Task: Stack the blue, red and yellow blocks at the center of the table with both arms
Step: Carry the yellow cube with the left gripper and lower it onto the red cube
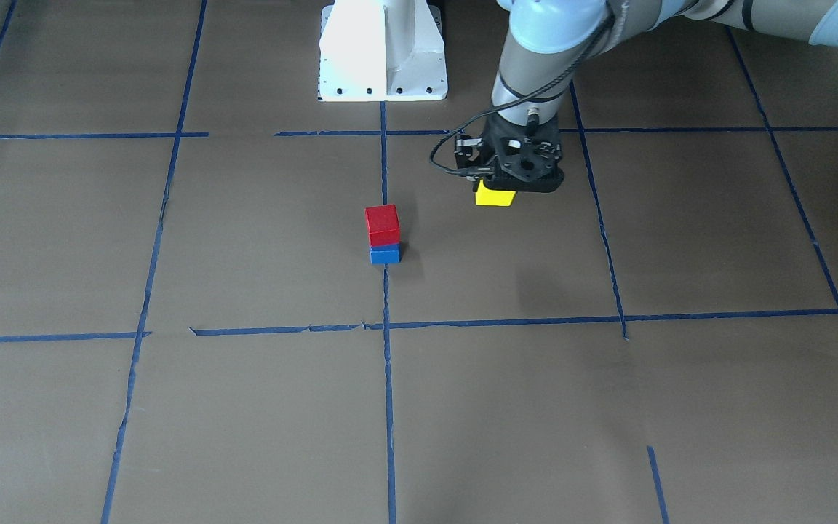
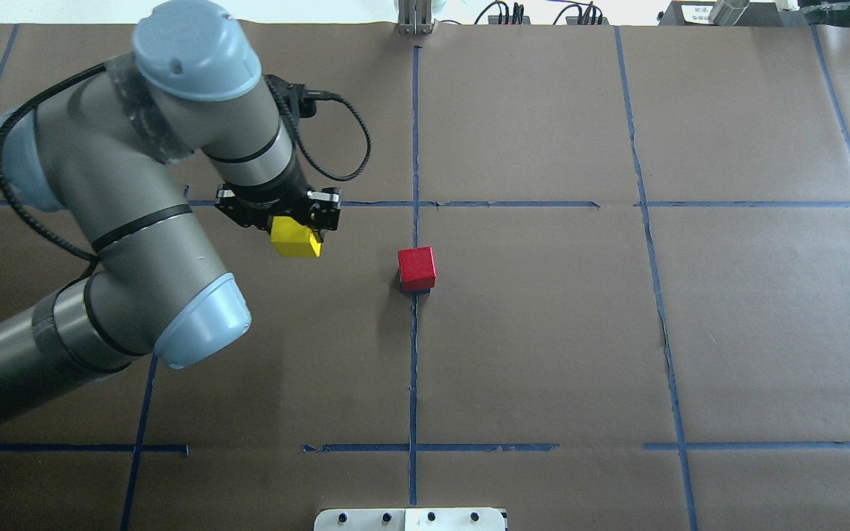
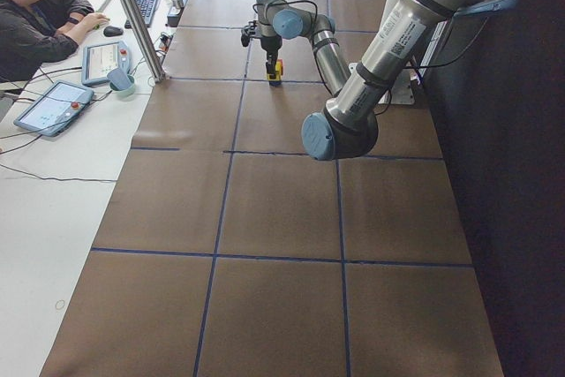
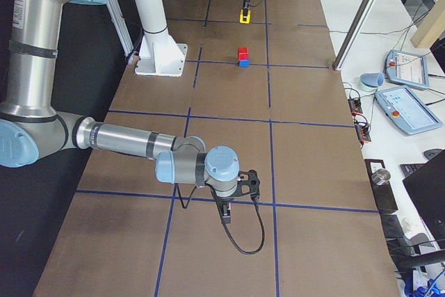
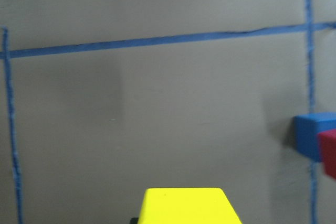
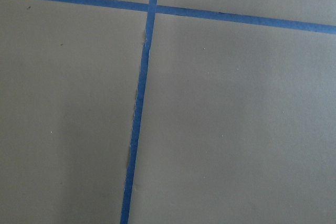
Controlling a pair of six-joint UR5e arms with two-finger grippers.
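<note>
Sitting at the centre of the desk [image 1: 244, 407], the red block [image 1: 382, 224] is resting on the blue block [image 1: 385, 255]. Left of it, the left gripper [image 1: 500, 185] is clamping its jaws on the yellow block [image 1: 495, 196], aloft. An off-centre release could topple the stack. Far right, the right gripper [image 4: 224, 212] is hovering; I cannot tell how its jaws stand.

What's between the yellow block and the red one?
Nothing: the overhead view shows only bare table between the yellow block, held by the left gripper, and the red block.
</note>
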